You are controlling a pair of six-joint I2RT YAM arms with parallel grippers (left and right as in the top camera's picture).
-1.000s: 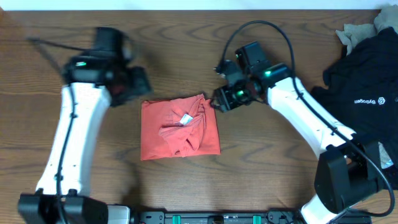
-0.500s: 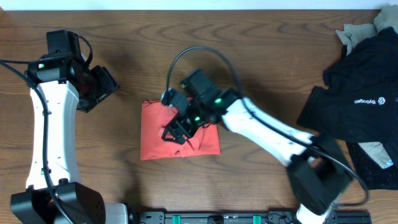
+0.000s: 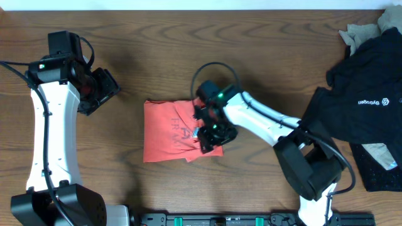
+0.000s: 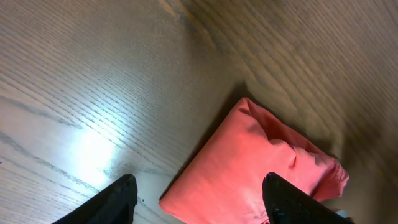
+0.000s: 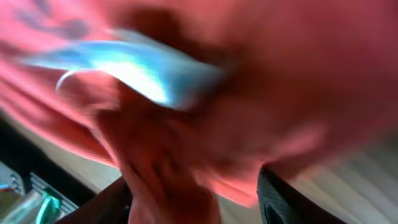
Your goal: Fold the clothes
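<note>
Two arms are sharing a dark wooden table (image 3: pixel 264 44). The coral-red T-shirt (image 3: pixel 166 135) is lying near its centre as a small folded rectangle. The right gripper (image 3: pixel 209 137) is sitting on the shirt's right edge; its own view is blurring into red cloth, so its grip cannot be told. The left gripper (image 3: pixel 108 93) is hovering well apart, jaws spread, empty. A late fold seems in hand; next, that rumpled right edge needs flattening. A black garment (image 3: pixel 364 94) and beige cloth (image 3: pixel 361 31) are lying far right.

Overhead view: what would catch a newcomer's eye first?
The coral-red T-shirt, folded into a rough square at the centre, stands out against the brown table. The right end effector is down on its right edge, and a black garment with a white logo lies heaped at far right.
</note>
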